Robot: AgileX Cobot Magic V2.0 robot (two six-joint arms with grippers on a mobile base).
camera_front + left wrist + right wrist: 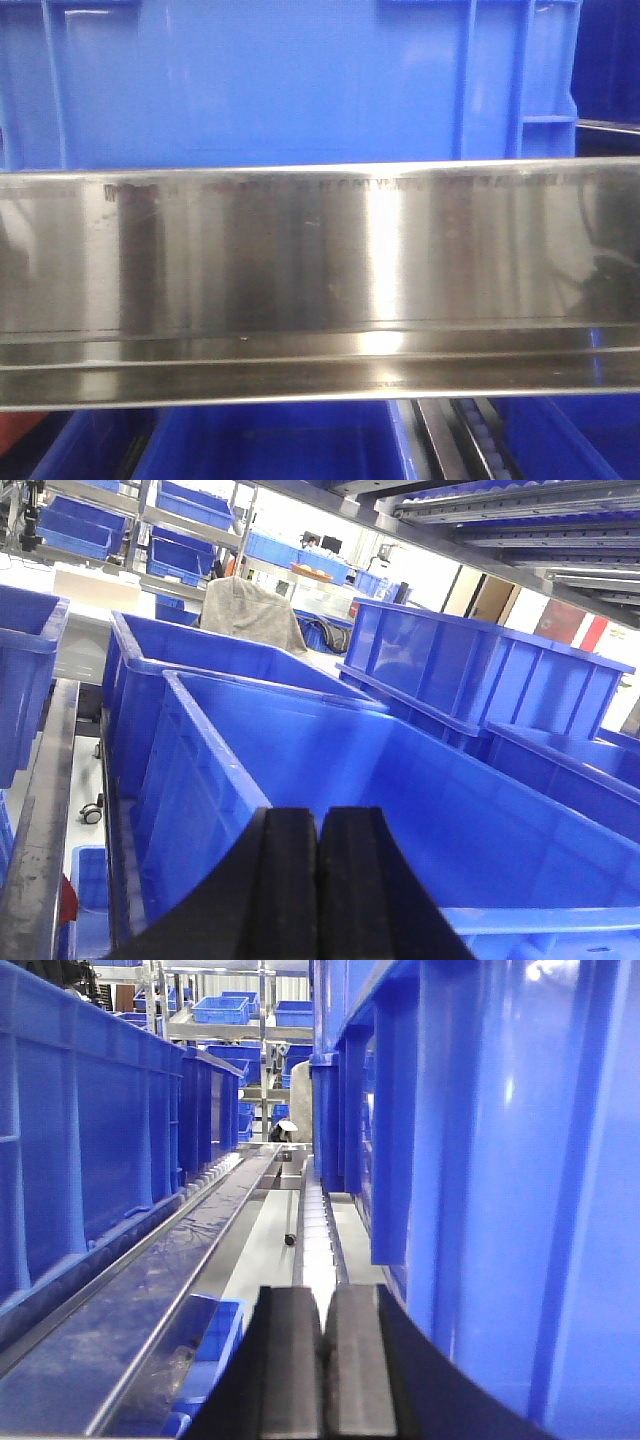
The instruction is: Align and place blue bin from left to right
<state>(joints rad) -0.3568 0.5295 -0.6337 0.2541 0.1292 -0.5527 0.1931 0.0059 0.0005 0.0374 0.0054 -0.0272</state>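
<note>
A large blue bin (280,85) fills the top of the front view, standing on a steel shelf behind a shiny rail (320,270). No gripper shows in that view. In the left wrist view my left gripper (319,825) is shut and empty, poised over the open inside of the blue bin (400,780). In the right wrist view my right gripper (324,1305) is shut with nothing in it. It hangs just left of a blue bin's side wall (520,1180), above a roller track (312,1230).
More blue bins stand around: one behind (200,670) and stacked ones to the right (480,670) in the left wrist view, a row on the left (90,1130) in the right wrist view. Smaller bins (270,445) sit below the shelf. Racks line the background.
</note>
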